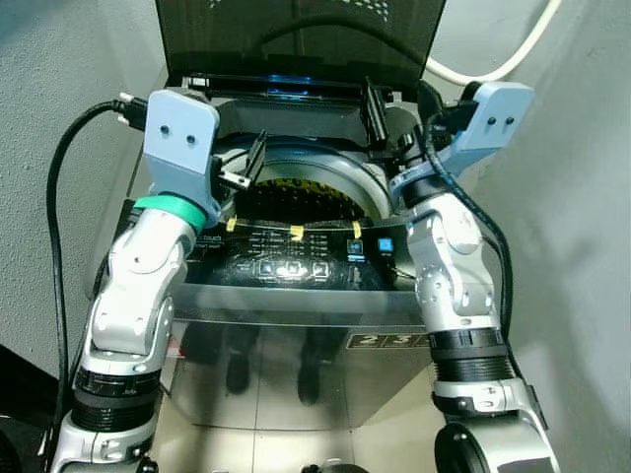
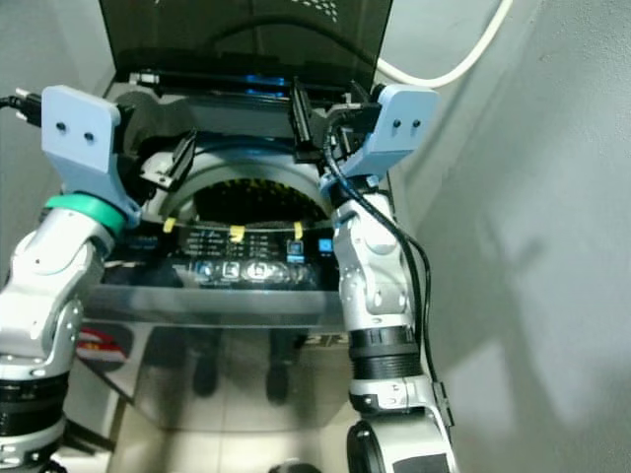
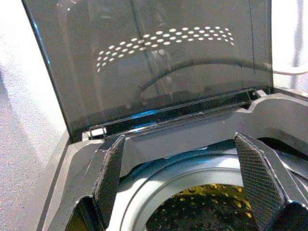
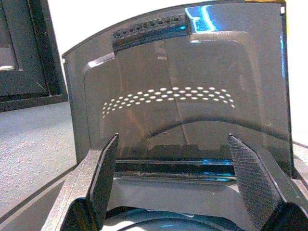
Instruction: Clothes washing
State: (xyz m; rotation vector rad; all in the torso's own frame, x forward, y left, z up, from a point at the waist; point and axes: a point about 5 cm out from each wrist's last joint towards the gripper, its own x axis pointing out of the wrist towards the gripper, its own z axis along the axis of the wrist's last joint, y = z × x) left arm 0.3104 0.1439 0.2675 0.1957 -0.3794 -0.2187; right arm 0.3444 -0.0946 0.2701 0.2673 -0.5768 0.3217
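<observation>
From the head views, a top-loading washing machine stands directly ahead, its tinted lid raised upright at the back. The left gripper hangs over the drum opening's left rim, the right gripper over its right rim. The control panel runs along the front edge of that opening.

In the left wrist view, the jaws stand apart, empty, above the perforated drum (yellowish holes show).

In the right wrist view, the jaws are likewise spread, empty, facing the lid.

Top-loading washing machine: grey steel front, dark control panel along the front edge. Tinted lid is raised upright at the back. Perforated drum is exposed, with yellow seen through its holes.
</observation>
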